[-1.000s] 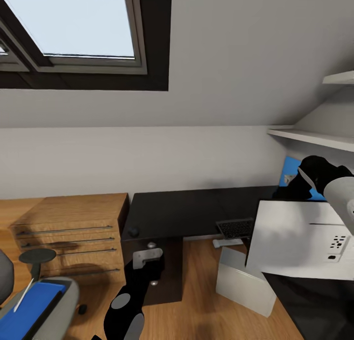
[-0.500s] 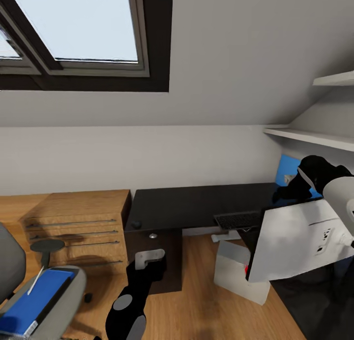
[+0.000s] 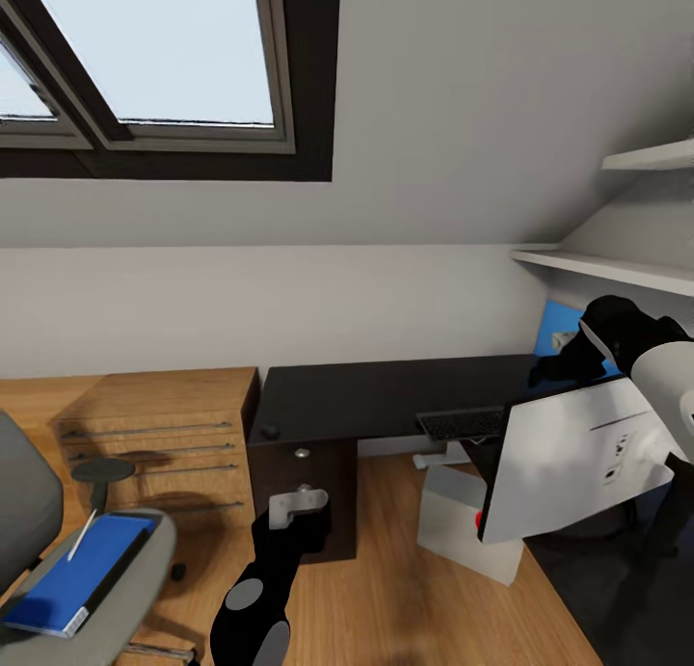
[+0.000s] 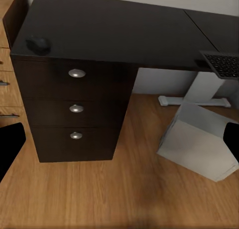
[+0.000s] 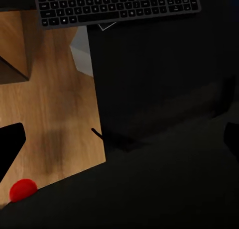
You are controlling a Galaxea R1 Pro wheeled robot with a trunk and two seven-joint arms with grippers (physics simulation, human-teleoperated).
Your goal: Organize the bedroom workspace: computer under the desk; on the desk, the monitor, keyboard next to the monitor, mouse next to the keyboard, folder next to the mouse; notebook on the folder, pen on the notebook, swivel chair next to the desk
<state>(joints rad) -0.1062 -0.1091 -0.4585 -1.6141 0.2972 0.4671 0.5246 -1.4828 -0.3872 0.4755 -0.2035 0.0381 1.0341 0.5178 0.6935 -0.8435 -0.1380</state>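
Observation:
The black desk (image 3: 386,391) runs along the wall, with the keyboard (image 3: 463,423) and the mouse (image 3: 273,432) on it. The monitor (image 3: 569,464) shows its pale back and stands tilted at the right, my right arm at its upper right edge. The grey computer (image 3: 472,529) sits on the floor under the desk. On the swivel chair (image 3: 135,589) lies the blue folder (image 3: 72,574) with the white pen (image 3: 82,534) on it. The notebook is out of view. My left gripper (image 4: 119,139) is open, facing the desk drawers (image 4: 74,109). My right gripper (image 5: 122,139) is open by the monitor's top edge.
A light wood cabinet (image 3: 159,435) with bar handles stands left of the desk. White shelves (image 3: 617,266) hang at the right, with a blue panel (image 3: 557,333) below them. Bare wood floor (image 3: 386,589) lies between the chair and the computer.
The view has shifted, bringing more of the chair and folder in at the left. The monitor's top edge has tilted up at the right, along with my right arm.

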